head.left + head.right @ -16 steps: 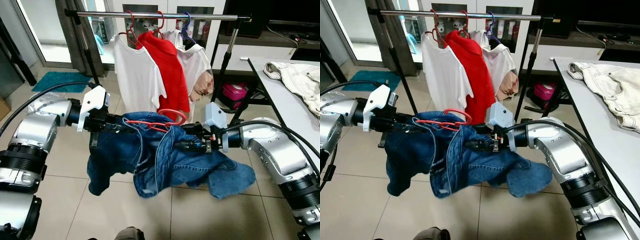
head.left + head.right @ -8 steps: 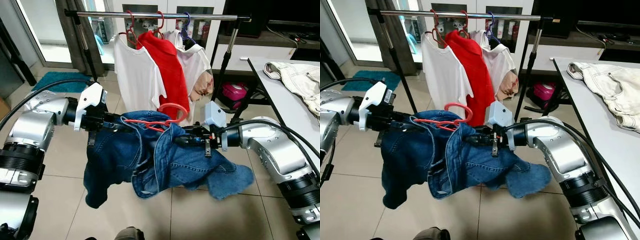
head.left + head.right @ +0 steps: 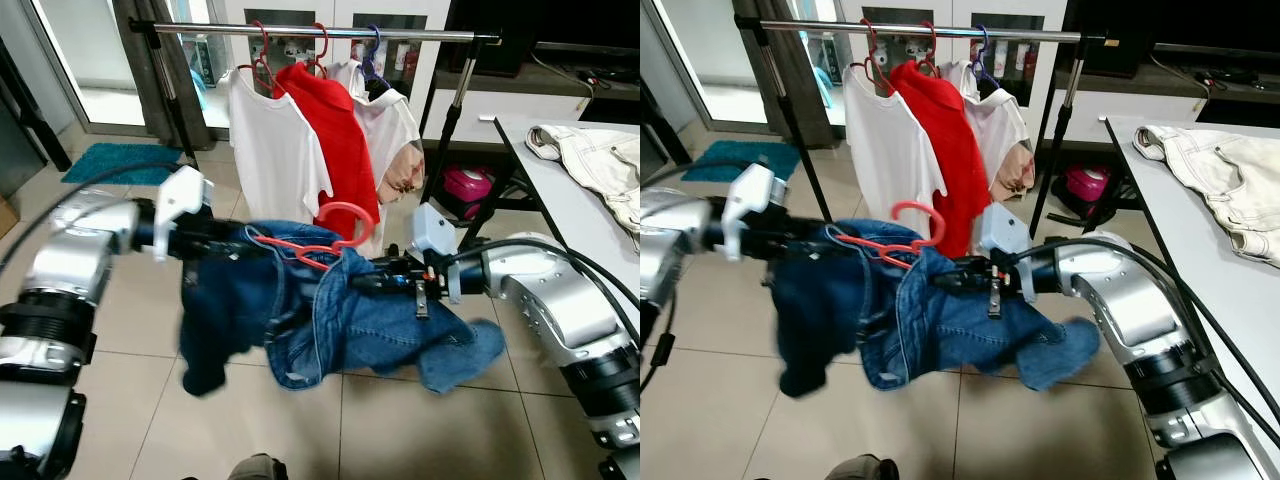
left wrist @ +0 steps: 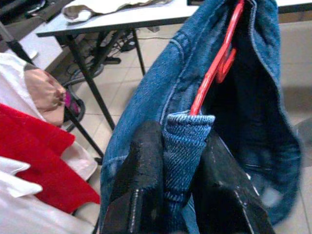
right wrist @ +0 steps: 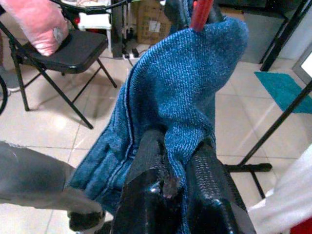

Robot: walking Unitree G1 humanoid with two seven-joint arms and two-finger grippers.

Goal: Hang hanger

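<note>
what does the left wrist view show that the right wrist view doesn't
Left wrist view: the grey table with a pale garment on it, and red and white shirts.

Right wrist view: a black folding chair holding a pink bundle, and a teal mat.

Both: an end effector, left or right, clamped on the denim jacket with its red hanger.

Left end effector (image 3: 815, 243) and right end effector (image 3: 940, 277) gripping a denim jacket (image 3: 910, 310) on a red hanger (image 3: 902, 235), rail (image 3: 930, 31) with shirts (image 3: 930, 140) beyond, pale garment (image 3: 1210, 175) on tabletop (image 3: 1180, 230) at right
</note>
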